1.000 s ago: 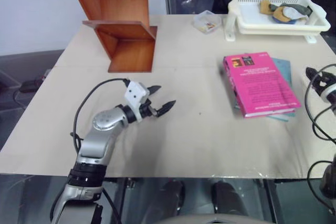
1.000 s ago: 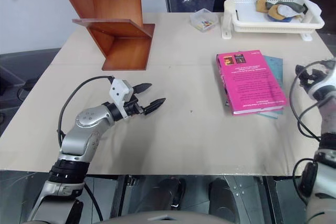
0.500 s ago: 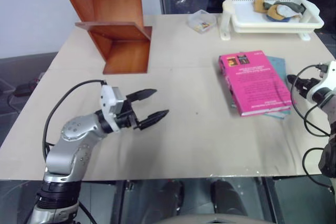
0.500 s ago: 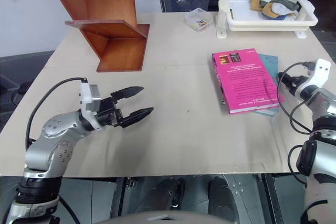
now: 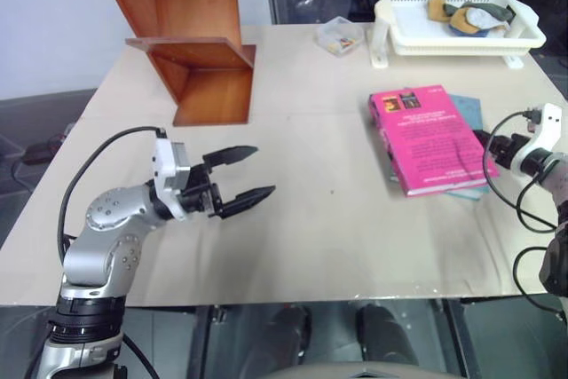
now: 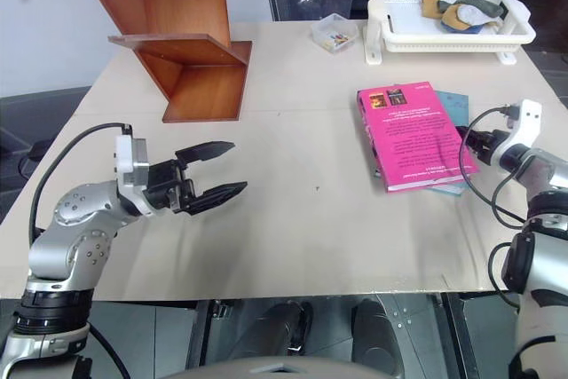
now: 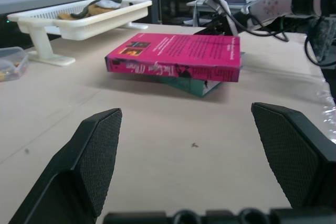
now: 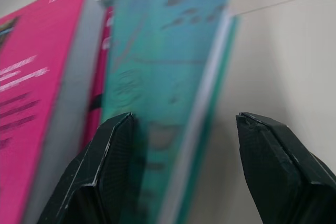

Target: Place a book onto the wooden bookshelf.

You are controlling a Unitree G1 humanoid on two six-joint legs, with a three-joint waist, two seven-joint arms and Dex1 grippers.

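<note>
Book first: the thick bright pink paperback book (image 5: 434, 138) lies flat on the beige table (image 5: 337, 219), stacked on a thinner teal book (image 5: 476, 117) whose edge sticks out on the side facing the right gripper (image 8: 181, 169). That gripper's two black fingers (image 8: 100, 177) stand apart with nothing between them; in the right wrist view the teal cover lies just ahead of the gap, the pink block beside it near one finger. The step in hand looks like the approach for a grasp. To do it well, I would line the gap up on the pink book's edge rather than the teal one, so that only the pink volume lifts. The left gripper (image 5: 244, 173) hangs spread and empty, pointing toward the book from well apart. The reddish-brown zigzag wooden bookshelf (image 5: 196, 37) stands beyond those left fingers.
</note>
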